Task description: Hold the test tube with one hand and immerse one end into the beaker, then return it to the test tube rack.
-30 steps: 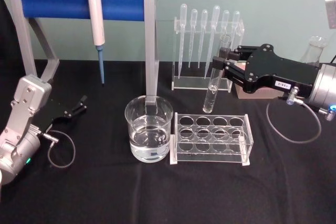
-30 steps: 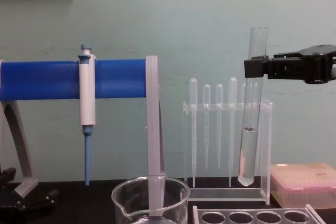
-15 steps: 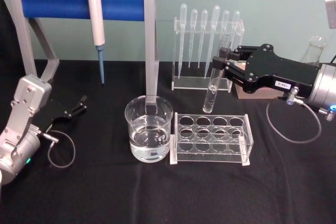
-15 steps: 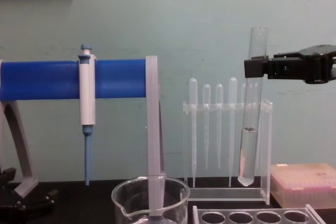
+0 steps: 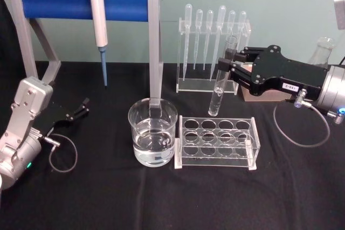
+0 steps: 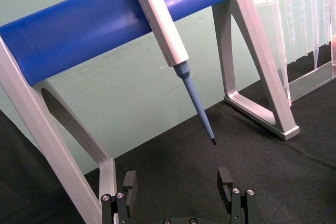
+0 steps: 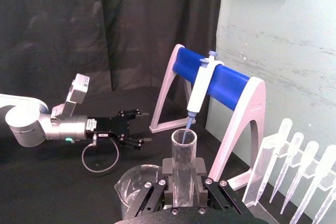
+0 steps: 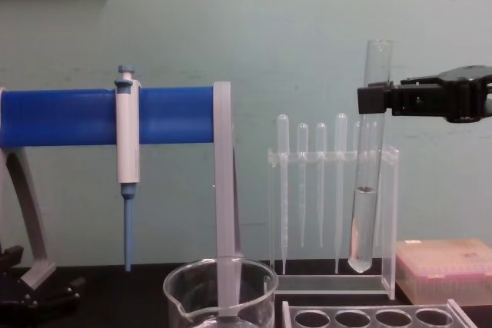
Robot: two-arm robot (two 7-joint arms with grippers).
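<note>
While the right claw (image 5: 227, 60) clamps the test tube (image 5: 219, 87) just below its open rim, the tube hangs near upright with a slight lean, right of centre in the head view. It's clear of the bench (image 5: 108, 197), behind the rack (image 5: 215, 158) and in front of the pipette stand (image 5: 207, 87). Clear liquid sits in its lower part. Beaker (image 5: 153, 112) is at lower centre, just beside the rack's left end, part full. My read: thin glass, so stiff, light, slick, fragile. A high hold near the rim suits, bottom end free to dip; moderate squeeze, no contact with the beaker wall. Left claw (image 6: 176, 177) parked at frame left, fingers apart, holding nothing.
</note>
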